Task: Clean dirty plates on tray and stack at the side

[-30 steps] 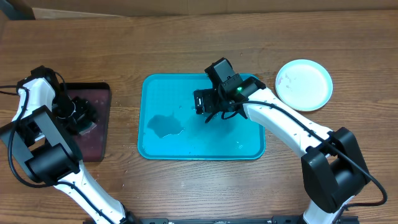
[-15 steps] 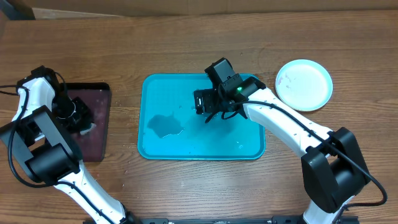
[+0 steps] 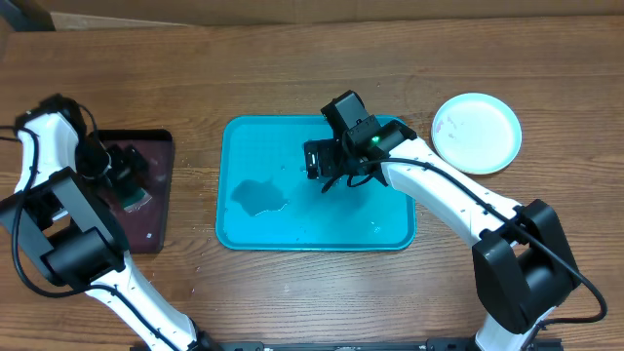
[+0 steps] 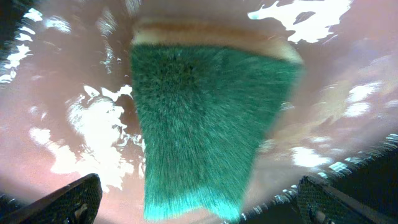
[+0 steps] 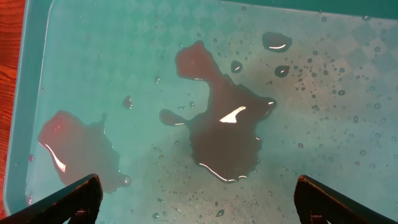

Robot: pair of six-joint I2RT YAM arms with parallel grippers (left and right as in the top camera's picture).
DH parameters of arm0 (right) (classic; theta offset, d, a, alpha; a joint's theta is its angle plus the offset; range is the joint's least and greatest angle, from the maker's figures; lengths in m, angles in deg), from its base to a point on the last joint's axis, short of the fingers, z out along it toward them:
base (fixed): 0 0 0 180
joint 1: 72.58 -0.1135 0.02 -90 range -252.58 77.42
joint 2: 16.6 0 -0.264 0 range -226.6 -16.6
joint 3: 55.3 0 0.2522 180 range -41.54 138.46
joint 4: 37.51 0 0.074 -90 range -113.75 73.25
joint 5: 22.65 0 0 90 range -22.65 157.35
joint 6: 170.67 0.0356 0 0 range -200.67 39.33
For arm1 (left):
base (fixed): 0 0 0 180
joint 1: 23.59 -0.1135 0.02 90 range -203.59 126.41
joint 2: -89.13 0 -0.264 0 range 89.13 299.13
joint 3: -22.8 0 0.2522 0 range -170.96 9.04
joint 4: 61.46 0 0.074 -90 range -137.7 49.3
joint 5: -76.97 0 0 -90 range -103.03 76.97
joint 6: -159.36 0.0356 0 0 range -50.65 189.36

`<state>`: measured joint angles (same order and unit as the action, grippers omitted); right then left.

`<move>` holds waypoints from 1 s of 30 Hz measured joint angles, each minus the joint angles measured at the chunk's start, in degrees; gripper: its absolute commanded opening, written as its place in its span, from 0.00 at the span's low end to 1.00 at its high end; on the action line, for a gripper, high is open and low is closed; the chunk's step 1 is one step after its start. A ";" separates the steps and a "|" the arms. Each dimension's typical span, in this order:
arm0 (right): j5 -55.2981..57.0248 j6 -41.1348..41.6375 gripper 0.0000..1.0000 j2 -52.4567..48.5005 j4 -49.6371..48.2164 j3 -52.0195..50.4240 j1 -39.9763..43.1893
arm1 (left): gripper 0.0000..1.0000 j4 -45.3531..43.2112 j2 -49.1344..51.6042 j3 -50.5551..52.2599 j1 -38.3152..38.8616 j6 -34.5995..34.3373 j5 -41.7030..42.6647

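Left side first: the left gripper (image 4: 202,198) hangs over the small maroon tray (image 3: 151,229), fingers spread wide with nothing pinched, and the green scrub sponge (image 4: 199,124) lies flat on the wet maroon surface in front of them, scouring face up and a yellow layer showing at its far edge. That reads as the sponge parked in its own dish so that dirty water stays off the wooden table (image 3: 292,58). Over to the right gripper (image 5: 202,198): it hovers above the middle of the turquoise tray (image 3: 390,229), fingers wide apart and empty, looking straight down on a reddish puddle (image 5: 227,137) and a scatter of droplets. No plate is on that tray. The one plate on show, the pale aqua-rimmed plate (image 3: 478,132), sits on the table near the tray's far right corner, which looks like the stacking spot; faint red specks mark its left part, so I judge it not fully clean, and I cannot tell whether other plates lie beneath it. Now the change: against the picture half a second back, the left gripper has risen a little over the maroon tray, and the sponge, then half hidden under the gripper, lies in plain sight. The right arm, the plate and the puddle have not budged.
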<state>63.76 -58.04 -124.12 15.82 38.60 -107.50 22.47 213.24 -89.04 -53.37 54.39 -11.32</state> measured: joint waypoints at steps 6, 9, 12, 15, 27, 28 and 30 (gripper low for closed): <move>0.00 0.00 1.00 0.00 -0.55 0.00 0.00 | 1.00 4.04 -0.44 -10.73 0.00 -0.02 1.44; 0.00 0.00 1.00 0.00 -0.57 0.00 0.00 | 1.00 4.72 -2.58 -12.02 0.00 -0.02 1.73; 0.02 0.00 1.00 0.00 -1.05 0.00 0.00 | 1.00 3.56 -4.76 -11.47 0.00 -0.02 0.59; 0.00 0.02 1.00 0.00 -1.18 0.00 0.00 | 0.87 -1.20 -5.99 -6.08 0.00 0.11 -0.35; 0.00 0.02 1.00 0.00 -1.31 0.00 0.00 | 1.00 11.43 -5.09 -22.29 -1.40 0.39 0.52; 0.00 0.04 1.00 0.00 -1.22 0.00 0.00 | 1.00 11.69 -6.58 -25.35 -1.51 0.13 1.16; 0.02 0.28 1.00 0.00 -0.42 0.00 0.00 | 1.00 11.74 -10.21 -28.55 -1.51 -0.11 1.84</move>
<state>63.78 -57.76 -124.12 15.40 38.60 -107.50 34.21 203.04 -117.59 -54.88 54.28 -9.48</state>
